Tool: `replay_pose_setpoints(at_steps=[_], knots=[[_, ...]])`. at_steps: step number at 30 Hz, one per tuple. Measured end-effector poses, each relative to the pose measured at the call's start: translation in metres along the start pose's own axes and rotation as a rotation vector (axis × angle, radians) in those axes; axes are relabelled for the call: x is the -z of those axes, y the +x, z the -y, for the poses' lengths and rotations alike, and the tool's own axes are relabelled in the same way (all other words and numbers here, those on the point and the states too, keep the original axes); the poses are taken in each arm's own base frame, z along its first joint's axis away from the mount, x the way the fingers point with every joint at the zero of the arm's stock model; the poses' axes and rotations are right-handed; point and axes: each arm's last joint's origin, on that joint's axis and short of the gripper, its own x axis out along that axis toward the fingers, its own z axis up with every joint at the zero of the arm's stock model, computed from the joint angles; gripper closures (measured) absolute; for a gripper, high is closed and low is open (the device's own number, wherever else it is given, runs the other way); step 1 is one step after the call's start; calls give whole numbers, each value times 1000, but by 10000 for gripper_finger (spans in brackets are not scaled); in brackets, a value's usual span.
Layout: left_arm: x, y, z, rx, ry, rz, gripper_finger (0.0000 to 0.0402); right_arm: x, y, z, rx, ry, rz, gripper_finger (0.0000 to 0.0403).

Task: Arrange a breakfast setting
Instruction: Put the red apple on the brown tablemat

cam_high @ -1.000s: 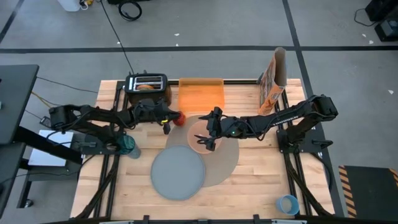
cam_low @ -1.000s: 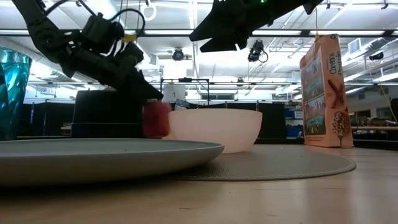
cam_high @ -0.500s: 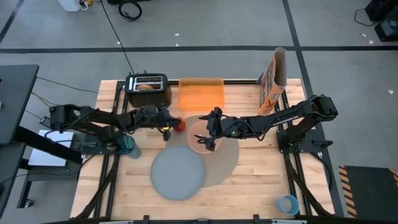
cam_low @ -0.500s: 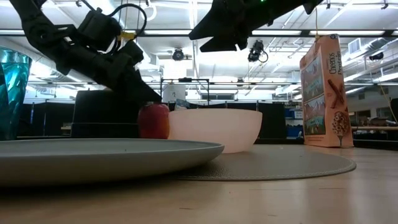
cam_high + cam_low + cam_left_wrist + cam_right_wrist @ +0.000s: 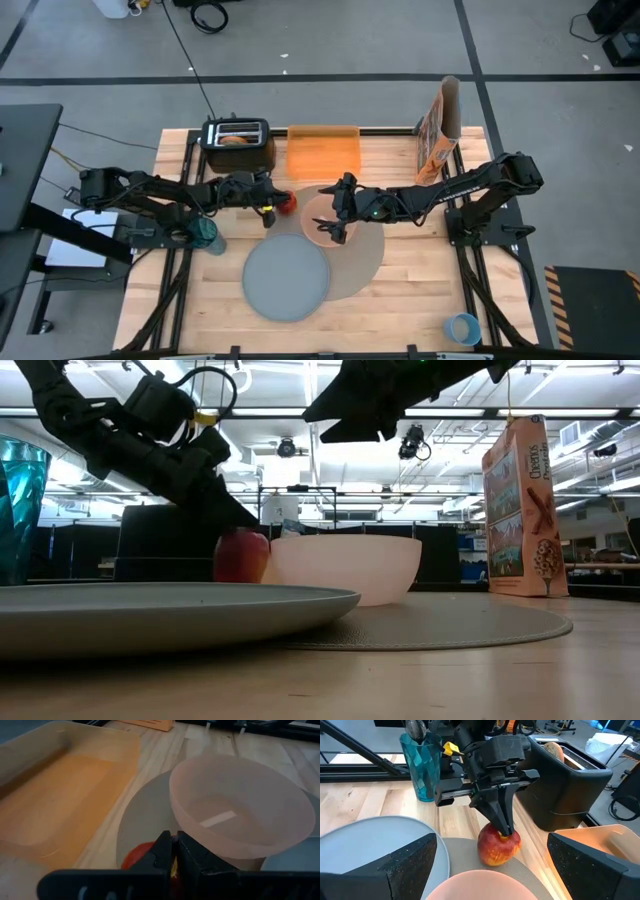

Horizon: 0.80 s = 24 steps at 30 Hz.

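A red apple point(image 5: 499, 846) sits at the far-left edge of the taupe mat point(image 5: 365, 255), just left of the pale pink bowl point(image 5: 312, 222), which stands on the mat. My left gripper point(image 5: 506, 831) is shut on the apple's top. My right gripper point(image 5: 492, 870) hovers open above the bowl and touches nothing. The grey plate point(image 5: 287, 280) lies on the mat's near-left part. The bagel point(image 5: 553, 747) stands in the black toaster point(image 5: 238, 135). A spoon point(image 5: 415, 727) stands in a teal glass point(image 5: 205, 235). The small blue cup point(image 5: 462, 328) is near the right front corner. My left gripper has its shut fingertips point(image 5: 503, 822) in the hollow on the apple's top point(image 5: 507, 838), where the stem is; the tips hide the stem itself. The fingers slant down from the table's left. The apple stands upright, its underside on the mat's edge.
An orange tray point(image 5: 323, 155) lies at the far middle, next to the toaster. A cereal box point(image 5: 440, 130) stands at the far right. Bare wood shows along the near edge and on the right side of the table.
My left gripper, still shut on the apple, has swung toward the table's near edge and sunk a little. The apple has come down with it beside the bowl and has kept still for the last half second.
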Motion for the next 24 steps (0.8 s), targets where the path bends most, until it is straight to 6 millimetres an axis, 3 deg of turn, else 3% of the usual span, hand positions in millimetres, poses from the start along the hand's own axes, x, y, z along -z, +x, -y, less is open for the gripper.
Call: replay_pose_setpoints(at_steps=[24], knots=[[2, 0, -1, -3, -40, -24, 329, 0, 0, 0, -3, -12, 0, 15]])
